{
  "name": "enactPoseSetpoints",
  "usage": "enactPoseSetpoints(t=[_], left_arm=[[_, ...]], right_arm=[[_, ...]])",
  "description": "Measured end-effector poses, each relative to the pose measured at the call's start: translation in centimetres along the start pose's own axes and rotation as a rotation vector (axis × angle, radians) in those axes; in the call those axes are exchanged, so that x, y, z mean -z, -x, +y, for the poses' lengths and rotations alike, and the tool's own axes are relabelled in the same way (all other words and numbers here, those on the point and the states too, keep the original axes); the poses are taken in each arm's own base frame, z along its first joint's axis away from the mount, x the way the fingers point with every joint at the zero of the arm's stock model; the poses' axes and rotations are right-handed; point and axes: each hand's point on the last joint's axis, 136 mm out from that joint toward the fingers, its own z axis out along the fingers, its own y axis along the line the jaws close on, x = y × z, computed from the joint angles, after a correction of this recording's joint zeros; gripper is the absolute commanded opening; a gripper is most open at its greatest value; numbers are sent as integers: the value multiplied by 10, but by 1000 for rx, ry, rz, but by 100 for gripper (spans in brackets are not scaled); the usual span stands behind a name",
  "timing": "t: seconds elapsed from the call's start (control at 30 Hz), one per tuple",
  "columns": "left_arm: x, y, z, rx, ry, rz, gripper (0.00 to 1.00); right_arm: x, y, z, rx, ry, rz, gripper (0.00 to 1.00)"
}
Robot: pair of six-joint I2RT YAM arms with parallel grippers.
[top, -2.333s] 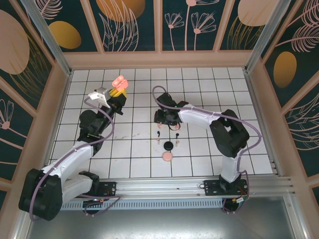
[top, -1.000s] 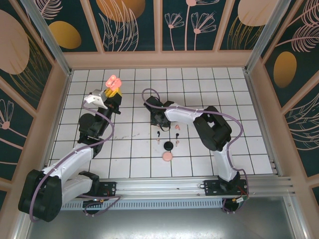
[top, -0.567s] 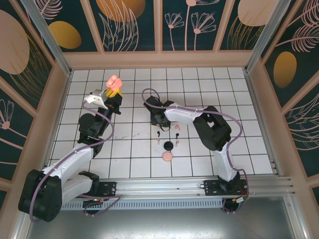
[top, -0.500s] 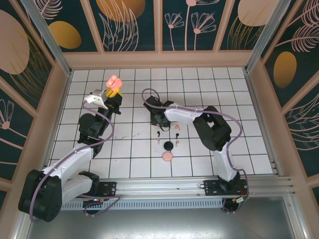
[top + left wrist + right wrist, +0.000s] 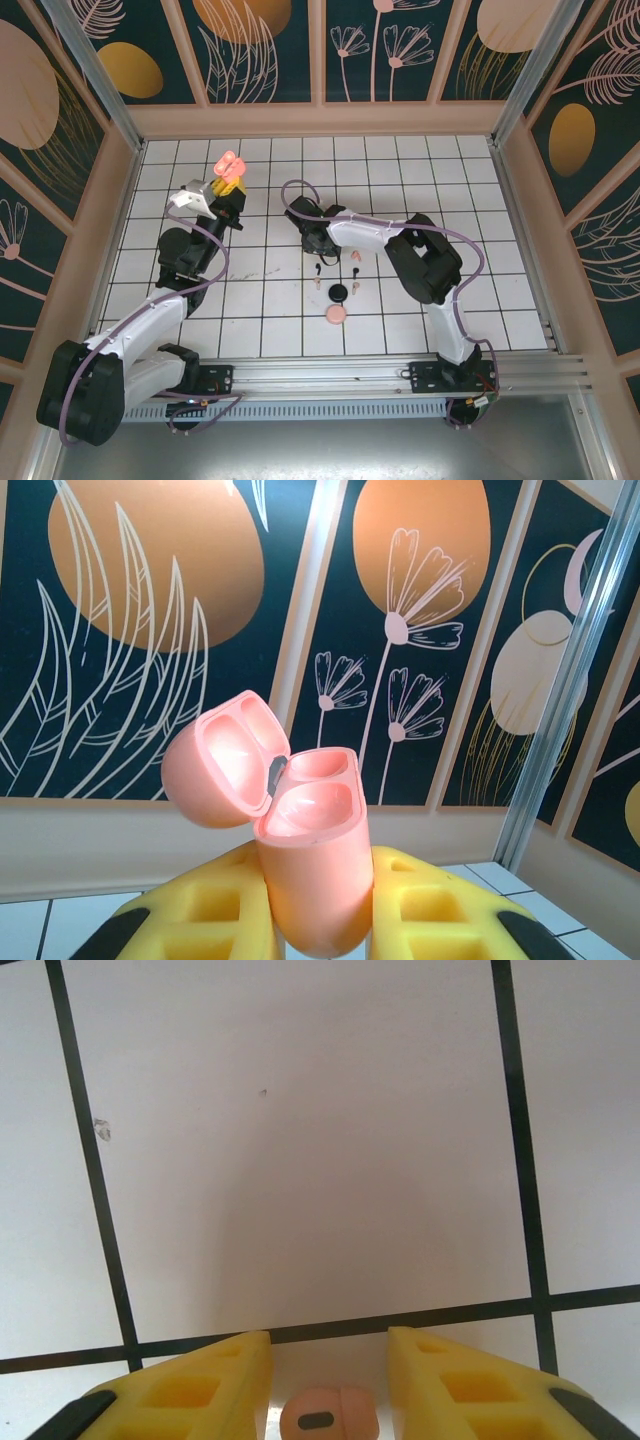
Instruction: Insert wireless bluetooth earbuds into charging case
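Observation:
My left gripper (image 5: 229,186) is shut on a pink charging case (image 5: 229,164), held up over the far left tiles. In the left wrist view the case (image 5: 312,870) stands upright between the yellow fingers (image 5: 200,920). Its lid (image 5: 222,760) is flipped open and both wells are empty. My right gripper (image 5: 318,243) is low over the middle tiles. In the right wrist view its jaws (image 5: 328,1345) stand open around a pink earbud (image 5: 328,1415) lying on the floor, with a gap on each side. Other earbuds (image 5: 353,257) lie scattered just right of it.
A black bud (image 5: 318,268) and two more tiny buds (image 5: 316,283) lie near a round black case (image 5: 338,292) and a peach case (image 5: 336,315). Patterned walls ring the white tiled floor (image 5: 430,190). The metal rail (image 5: 380,372) runs along the near edge.
The right arm has shifted a little to the left and lower over the buds. The left gripper moved slightly left with the case earlier, then held still.

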Motion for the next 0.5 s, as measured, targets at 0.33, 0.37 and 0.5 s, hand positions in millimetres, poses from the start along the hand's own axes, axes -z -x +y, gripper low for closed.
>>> enactPoseSetpoints(t=[0.33, 0.37, 0.5], left_arm=[[0, 0, -1, 0, -4, 1, 0], [0, 0, -1, 0, -4, 1, 0], [0, -1, -2, 0, -12, 3, 0]], right_arm=[[0, -1, 1, -1, -24, -24, 35], [0, -1, 1, -3, -26, -27, 35], [0, -2, 1, -2, -32, -33, 34]])
